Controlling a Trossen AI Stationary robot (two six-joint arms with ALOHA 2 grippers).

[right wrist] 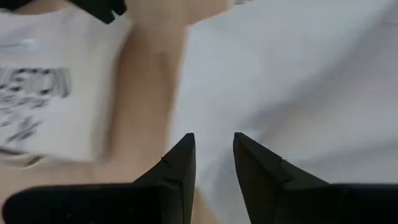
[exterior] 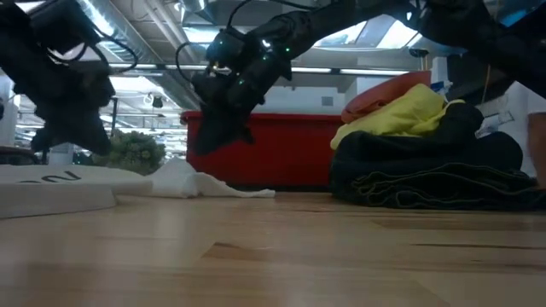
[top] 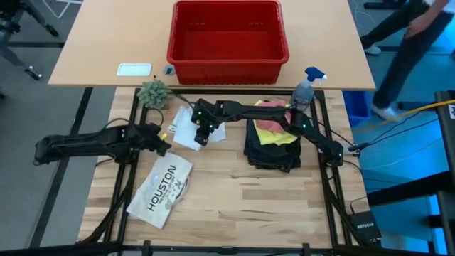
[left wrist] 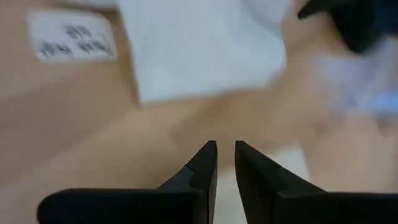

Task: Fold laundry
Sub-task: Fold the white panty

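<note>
A pale wooden table [top: 234, 206] fills the lower half of the overhead frame, with a lighter tan table butted against it across the top; grey floor shows at the left and right edges, and a person's legs [top: 398, 50] cross the upper right corner. From table height the room behind is a bright, open space with ceiling ducts and lights. On the tan table, top centre, stands a red plastic basket [top: 227, 34]; a small green plant [top: 154, 92] sits left of centre, a spray bottle [top: 307, 87] right of centre, and a flat white item printed "HOUSTON" [top: 162, 188] lies lower left, its long side running diagonally from lower left to upper right. The left gripper [top: 165, 144] is at middle left, just above the printed item and beside the white cloth [top: 186, 128]; its fingers [left wrist: 205, 165] stand a narrow slit apart with nothing between them, pointing toward the cloth over bare wood. The right gripper [top: 202, 137] reaches across from the right side to the centre and hangs over the white cloth; its fingers [right wrist: 180, 158] are slightly parted (a little wider than the left's) and hold nothing that can be seen, with white fabric directly beyond them. The white cloth lies rumpled and low just left of centre, with no clear long axis. Right of centre sits a stack: dark trousers [top: 274, 149] folded at the bottom, long side running top to bottom in the frame, a yellow T-shirt [top: 276, 132] on them, and a pink cloth [top: 269, 108] at the top edge of the pile.
</note>
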